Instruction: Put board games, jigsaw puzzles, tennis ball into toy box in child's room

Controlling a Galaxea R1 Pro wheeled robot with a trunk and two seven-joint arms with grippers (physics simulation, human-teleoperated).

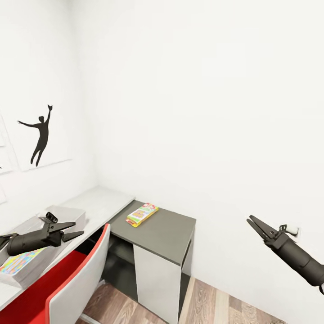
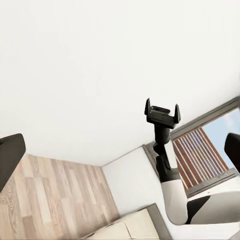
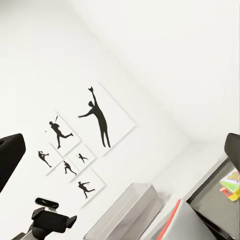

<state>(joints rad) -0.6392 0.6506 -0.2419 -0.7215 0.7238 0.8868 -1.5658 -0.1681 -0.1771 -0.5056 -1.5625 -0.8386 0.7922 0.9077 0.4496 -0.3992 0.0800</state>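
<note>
Fingers of the left gripper [image 1: 74, 229] stand a little apart with nothing between them, at the left edge of the head view just over the pale tabletop [image 1: 105, 203]. Its dark arm lies nearly level, pointing toward the middle of the frame. Right gripper [image 1: 253, 221], at the lower right of that view, has its fingers parted in a narrow V, empty, aimed up and left toward the white wall; its forearm slants down to the right edge.

One board game [image 1: 142, 214] lies flat on the lower dark grey desk section, just below centre, its long axis running from lower left to upper right, its near end close to the desk's left edge. At the left, the light grey toy box [image 1: 67, 213] sits on the pale tabletop just behind the left fingers. A jigsaw puzzle [image 1: 20, 262] lies flat in the lower left corner, its long edge slanting up to the right, under the left arm. A red and white chair [image 1: 81, 279] stands in front of the tabletop at the lower left. A black silhouette picture [image 1: 41, 134] hangs on the left wall.
</note>
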